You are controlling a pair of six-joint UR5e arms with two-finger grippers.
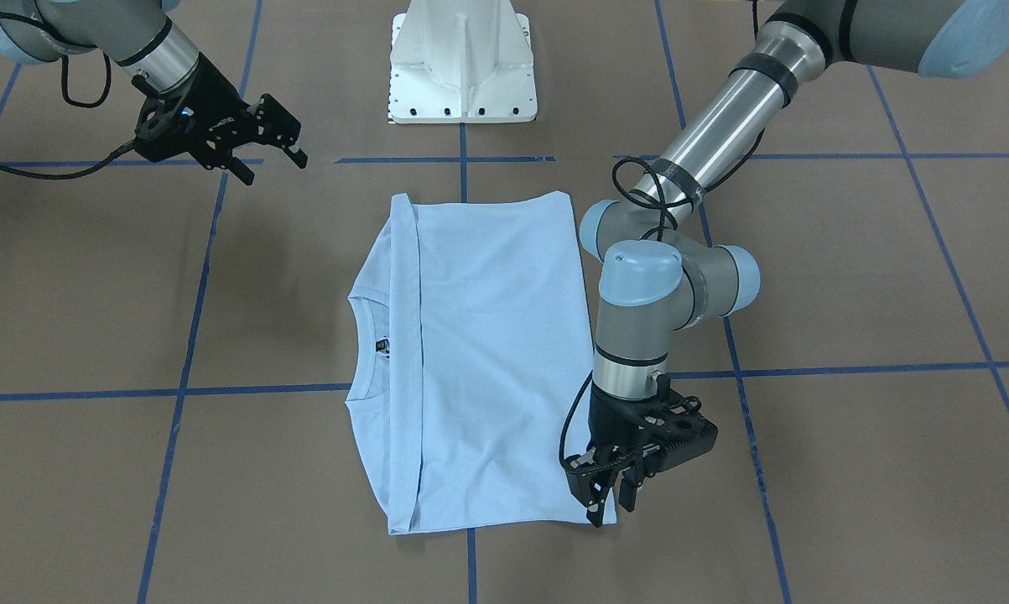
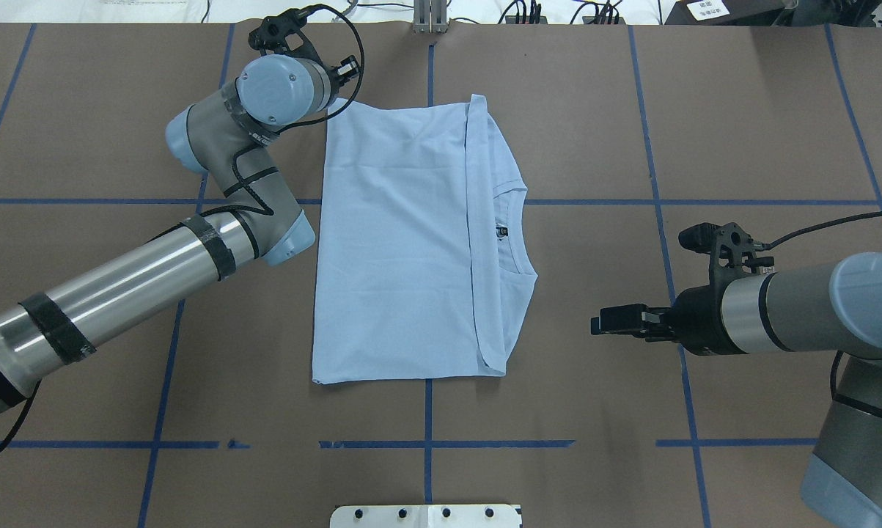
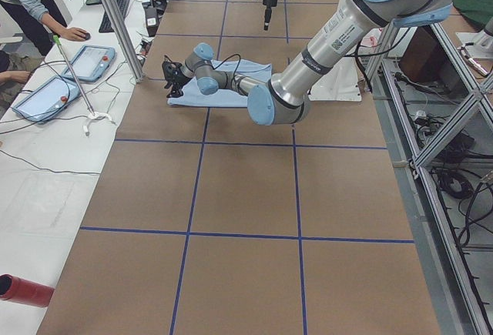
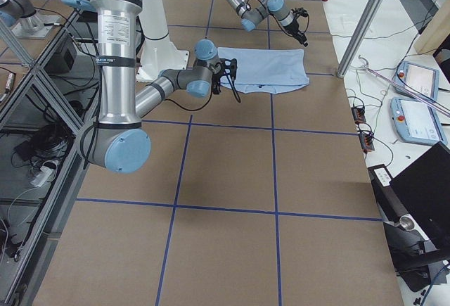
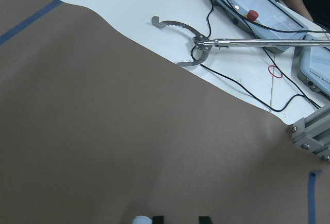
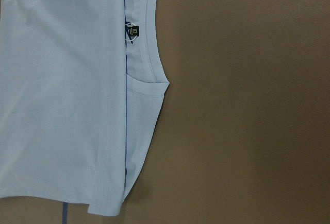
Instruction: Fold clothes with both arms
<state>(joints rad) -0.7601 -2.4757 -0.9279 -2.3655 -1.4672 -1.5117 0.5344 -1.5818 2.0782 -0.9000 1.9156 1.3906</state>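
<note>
- You will find one light blue T-shirt [image 1: 487,352] lying flat on the bench [image 1: 848,277]. It is folded to a rough rectangle, with a narrow folded band running just inside the collar [image 1: 361,344].
- The left tool [image 1: 609,499] stands at the shirt's corner on the edge opposite the collar and points down. Its fingertips [image 5: 203,219] are spread, with bare bench showing between them. They do not touch the cloth.
- The right tool [image 1: 273,165] hangs above the bench off the collar side of the shirt, well apart from it. Its jaws are spread and hold nothing.
- The dark neck label [image 1: 382,346] shows inside the collar, beside the folded band.
- The bench is covered in brown sheet, marked into squares by blue tape lines [image 1: 848,367]. Several of these lines run under the shirt.
- A white pedestal [image 1: 462,63] stands near the shirt's short side.
- Beyond the shirt's other short side is a white side table [image 3: 46,158]. It carries two pendants [image 3: 96,61], cables and a metal grabber [image 5: 191,44], and a person [image 3: 31,0] is at it.
- Count: one shirt, two arms (left arm [image 1: 714,134], right arm [image 1: 135,42]), two tools, two pendants.
</note>
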